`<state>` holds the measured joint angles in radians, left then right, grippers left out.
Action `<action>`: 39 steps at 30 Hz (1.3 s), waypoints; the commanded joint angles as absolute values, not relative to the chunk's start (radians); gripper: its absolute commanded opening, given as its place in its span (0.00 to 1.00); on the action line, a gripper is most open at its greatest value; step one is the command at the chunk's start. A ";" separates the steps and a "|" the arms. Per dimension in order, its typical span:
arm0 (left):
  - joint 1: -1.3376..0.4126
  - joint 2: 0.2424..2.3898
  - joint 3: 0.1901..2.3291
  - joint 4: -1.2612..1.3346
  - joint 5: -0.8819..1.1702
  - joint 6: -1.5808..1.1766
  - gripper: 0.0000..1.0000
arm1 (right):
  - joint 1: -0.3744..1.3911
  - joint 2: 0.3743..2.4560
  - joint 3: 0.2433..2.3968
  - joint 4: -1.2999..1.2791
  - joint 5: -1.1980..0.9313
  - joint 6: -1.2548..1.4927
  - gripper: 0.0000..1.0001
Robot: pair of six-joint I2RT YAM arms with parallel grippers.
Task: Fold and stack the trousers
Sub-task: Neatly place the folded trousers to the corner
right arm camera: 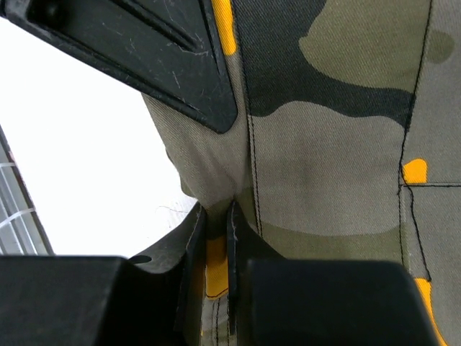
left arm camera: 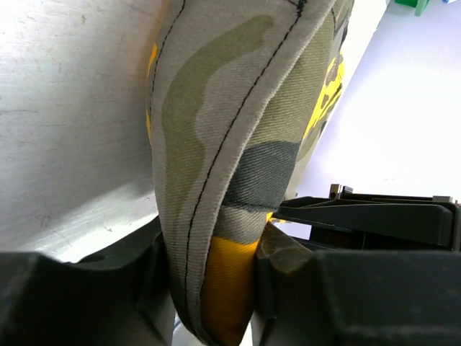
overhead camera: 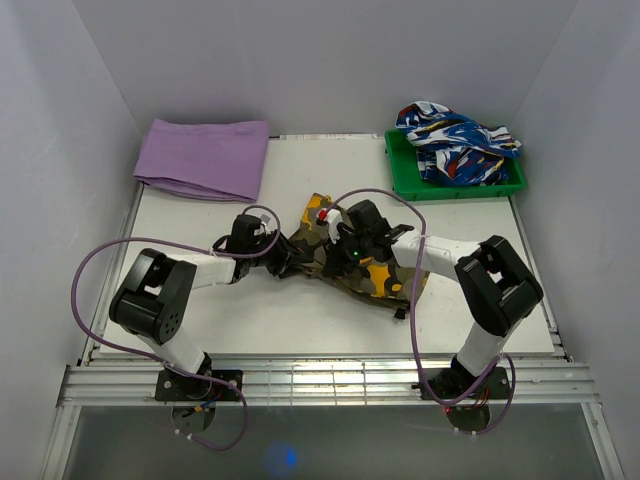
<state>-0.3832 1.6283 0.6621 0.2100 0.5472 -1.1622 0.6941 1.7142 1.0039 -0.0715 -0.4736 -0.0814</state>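
Observation:
The camouflage trousers [overhead camera: 365, 272] lie bunched in the middle of the white table [overhead camera: 300, 320], between my two arms. My left gripper [overhead camera: 284, 252] is at their left edge. In the left wrist view a thick seamed fold of the trousers [left arm camera: 230, 108] fills the gap of the left gripper [left arm camera: 216, 288], and both fingers press on it. My right gripper [overhead camera: 338, 240] is close by at the front edge of the heap. In the right wrist view the right gripper [right arm camera: 215, 241] pinches a thin fold of the trousers [right arm camera: 324, 144].
A folded purple cloth [overhead camera: 205, 158] lies at the back left. A green tray [overhead camera: 400, 178] at the back right holds a blue, white and red garment [overhead camera: 455, 140]. White walls close in three sides. Purple cables loop around both arms.

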 commanded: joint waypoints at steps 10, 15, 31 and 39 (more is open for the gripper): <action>-0.344 1.588 0.641 0.192 0.479 -1.140 0.00 | 0.523 1.597 1.101 -0.308 -0.474 -0.103 0.76; -0.316 1.582 0.635 0.181 0.417 -1.166 0.00 | 0.330 1.490 1.022 -0.380 -0.538 0.010 0.80; -0.282 1.651 0.692 0.155 0.416 -1.244 0.00 | 0.109 1.292 0.497 -0.202 -0.615 0.732 0.93; -0.296 1.617 0.670 0.129 0.414 -1.235 0.00 | 0.118 1.419 0.443 0.075 -0.528 0.839 0.97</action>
